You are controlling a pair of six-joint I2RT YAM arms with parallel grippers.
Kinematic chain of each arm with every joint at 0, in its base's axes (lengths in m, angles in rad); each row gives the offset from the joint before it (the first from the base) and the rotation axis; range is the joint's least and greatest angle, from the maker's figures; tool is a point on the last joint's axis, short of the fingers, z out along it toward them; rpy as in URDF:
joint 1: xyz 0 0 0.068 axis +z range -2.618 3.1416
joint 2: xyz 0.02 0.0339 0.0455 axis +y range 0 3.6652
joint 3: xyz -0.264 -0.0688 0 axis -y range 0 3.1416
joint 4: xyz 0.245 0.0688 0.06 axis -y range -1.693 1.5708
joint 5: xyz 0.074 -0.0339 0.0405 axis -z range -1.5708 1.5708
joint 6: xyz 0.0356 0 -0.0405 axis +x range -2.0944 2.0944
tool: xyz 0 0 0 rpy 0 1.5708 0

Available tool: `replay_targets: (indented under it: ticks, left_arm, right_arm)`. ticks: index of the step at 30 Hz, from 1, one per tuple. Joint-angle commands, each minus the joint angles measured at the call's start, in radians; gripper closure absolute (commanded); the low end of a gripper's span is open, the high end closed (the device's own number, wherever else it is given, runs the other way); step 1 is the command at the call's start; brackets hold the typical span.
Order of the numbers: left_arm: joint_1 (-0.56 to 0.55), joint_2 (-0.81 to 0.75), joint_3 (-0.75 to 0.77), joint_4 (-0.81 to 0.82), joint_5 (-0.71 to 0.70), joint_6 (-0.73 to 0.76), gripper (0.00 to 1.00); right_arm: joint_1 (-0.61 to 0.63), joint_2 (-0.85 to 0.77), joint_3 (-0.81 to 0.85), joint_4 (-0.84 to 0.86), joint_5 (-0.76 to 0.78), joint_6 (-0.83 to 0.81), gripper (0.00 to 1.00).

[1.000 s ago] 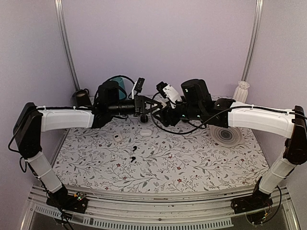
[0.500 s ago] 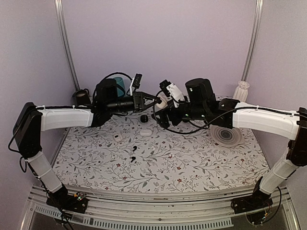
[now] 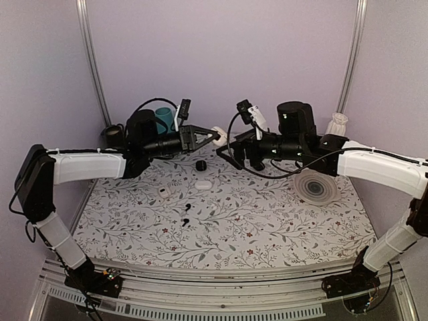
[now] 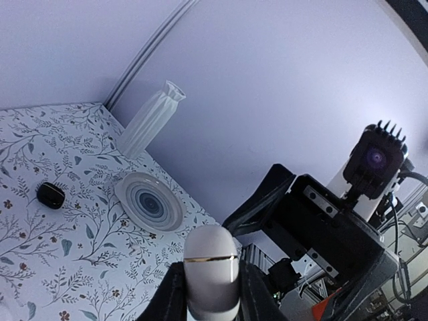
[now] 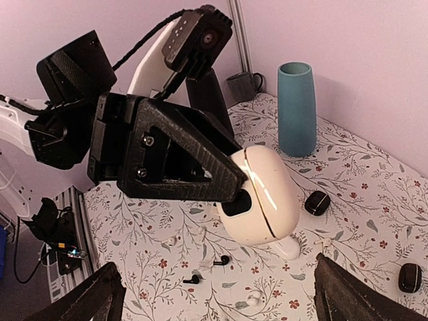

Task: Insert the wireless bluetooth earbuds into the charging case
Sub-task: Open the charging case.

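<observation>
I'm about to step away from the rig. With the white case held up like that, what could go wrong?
The left tool pinches only one end of the glossy case, high above the table; it could slip and fall. Its lid looks shut, so the open right tool beside it may twist it loose. A fall might scatter the dark earbuds below.
</observation>
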Motion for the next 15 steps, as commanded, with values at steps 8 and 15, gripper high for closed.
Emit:
replay_targets:
  ticks: [8,15]
  left_arm:
    - [0.016,-0.063,-0.088,0.267,0.066,-0.012,1.0]
    - [0.017,-0.09,-0.151,0.435,0.091,-0.043,1.0]
  right_arm:
    - [-0.075,-0.078,-0.036,0.19,-0.257,0.267,0.01]
    - [-0.086,-0.087,-0.02,0.221,-0.277,0.338,0.01]
